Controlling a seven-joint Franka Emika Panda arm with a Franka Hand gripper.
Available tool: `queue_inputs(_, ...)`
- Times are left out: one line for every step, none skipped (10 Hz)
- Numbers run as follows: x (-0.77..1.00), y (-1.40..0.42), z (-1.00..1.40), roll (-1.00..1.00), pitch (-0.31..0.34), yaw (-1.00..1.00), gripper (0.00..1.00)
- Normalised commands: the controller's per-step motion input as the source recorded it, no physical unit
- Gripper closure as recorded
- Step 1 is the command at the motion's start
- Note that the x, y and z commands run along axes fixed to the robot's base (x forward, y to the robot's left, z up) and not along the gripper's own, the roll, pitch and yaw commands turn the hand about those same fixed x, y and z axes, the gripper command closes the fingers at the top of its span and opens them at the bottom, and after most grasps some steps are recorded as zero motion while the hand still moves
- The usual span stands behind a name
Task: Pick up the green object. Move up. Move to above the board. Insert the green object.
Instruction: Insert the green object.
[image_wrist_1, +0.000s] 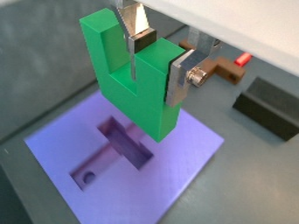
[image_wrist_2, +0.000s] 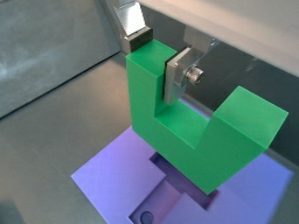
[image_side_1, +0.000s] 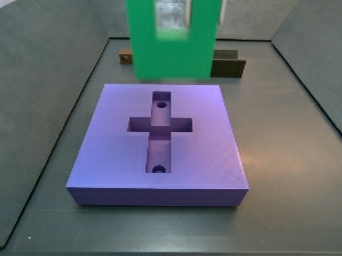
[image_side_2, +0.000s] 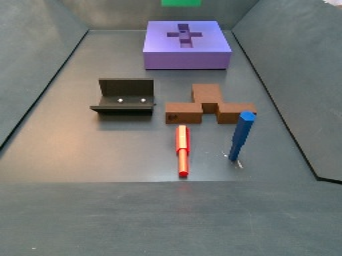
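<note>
My gripper (image_wrist_1: 158, 57) is shut on one prong of the green object (image_wrist_1: 138, 87), a bright green U-shaped block, and holds it in the air above the board (image_wrist_1: 187, 153). Both wrist views show the silver fingers (image_wrist_2: 179, 74) clamping the prong (image_wrist_2: 152, 87). The board is a purple slab with a cross-shaped recess (image_wrist_1: 122, 144) right below the block. In a side view the green object (image_side_1: 171, 45) hangs over the far edge of the board (image_side_1: 201, 150), with the gripper (image_side_1: 174, 18) blurred above it. In a side view only a green sliver (image_side_2: 181, 3) shows above the board (image_side_2: 160, 55).
The dark fixture (image_side_2: 123, 97), a brown T-shaped piece (image_side_2: 207, 105), a red stick (image_side_2: 183, 150) and a blue stick (image_side_2: 242, 135) stand or lie on the floor away from the board. The brown piece (image_wrist_1: 216, 70) and fixture (image_wrist_1: 271, 107) show in a wrist view. Grey walls enclose the floor.
</note>
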Motion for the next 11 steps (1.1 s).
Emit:
queue_inputs(0.33,-0.18,-0.79,0.23,-0.027,0.0,1.0)
queue_inputs(0.24,-0.25,-0.67,0.33,0.05,-0.31,1.0)
queue_inputs(-0.04,-0.04,-0.7,0.05,0.0,-0.22,1.0)
queue_inputs(-0.15,-0.03,-0.53,-0.04,-0.09,-0.04,1.0)
queue_inputs(-0.22,-0.01,-0.46,-0.02,-0.033,0.0,1.0)
queue_inputs(-0.26,-0.01,-0.3,-0.06,-0.003,0.0,1.0)
queue_inputs(-0.13,-0.1,-0.06,-0.06,-0.003,0.0,1.0)
queue_inputs(-0.2,-0.17,0.0,-0.08,-0.081,0.08,1.0)
queue_inputs(-0.13,-0.25,0.0,-0.04,-0.113,0.19,1.0)
queue_inputs(-0.24,-0.22,0.0,0.0,-0.124,0.18,1.0)
queue_inputs(-0.29,-0.02,-0.03,0.0,-0.139,0.15,1.0)
